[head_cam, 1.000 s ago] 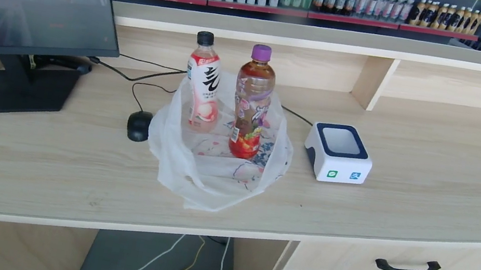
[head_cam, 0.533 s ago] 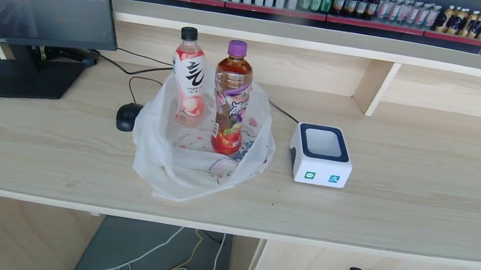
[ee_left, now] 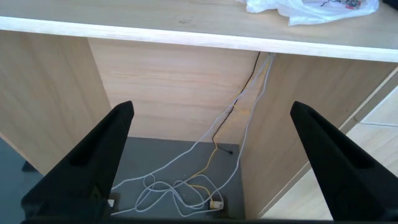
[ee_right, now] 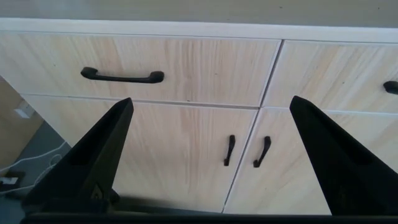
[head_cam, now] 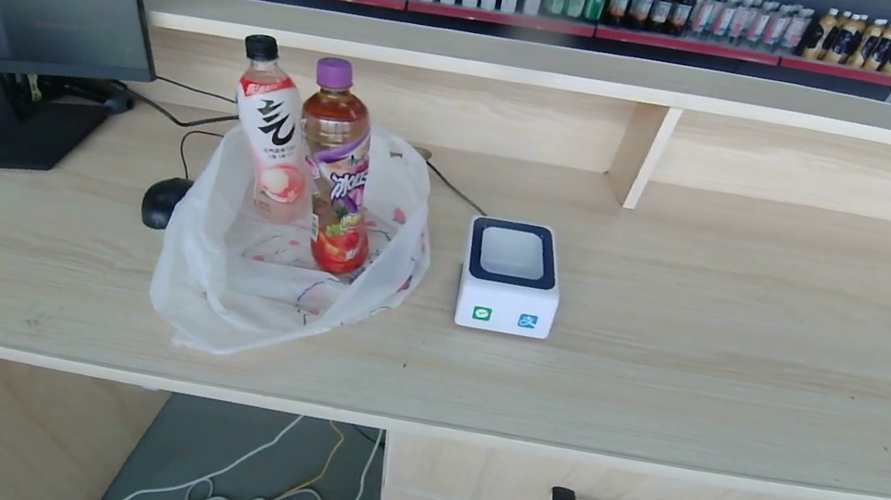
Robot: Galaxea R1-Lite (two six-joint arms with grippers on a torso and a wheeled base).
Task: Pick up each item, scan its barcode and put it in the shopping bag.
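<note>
Your head camera and both grippers moved; the shopping bag (head_cam: 218,312) sits near the counter (head_cam: 756,338) edge, with left gripper (ee_left: 211,109) and right gripper (ee_right: 211,102) splayed wide below it.

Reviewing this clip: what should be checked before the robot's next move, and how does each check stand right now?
1. Black-capped bottle in the shopping bag: ok, it stands upright inside.
2. Purple-capped bottle in the bag: ok, it stands upright beside the first.
3. Both barcodes scanned: cannot tell.
4. Scanner window uncovered: ok.
5. Left gripper free: ok, it is open and empty, held low and facing the cables.
6. Right gripper free: ok, it is open and empty, facing the drawers.
</note>
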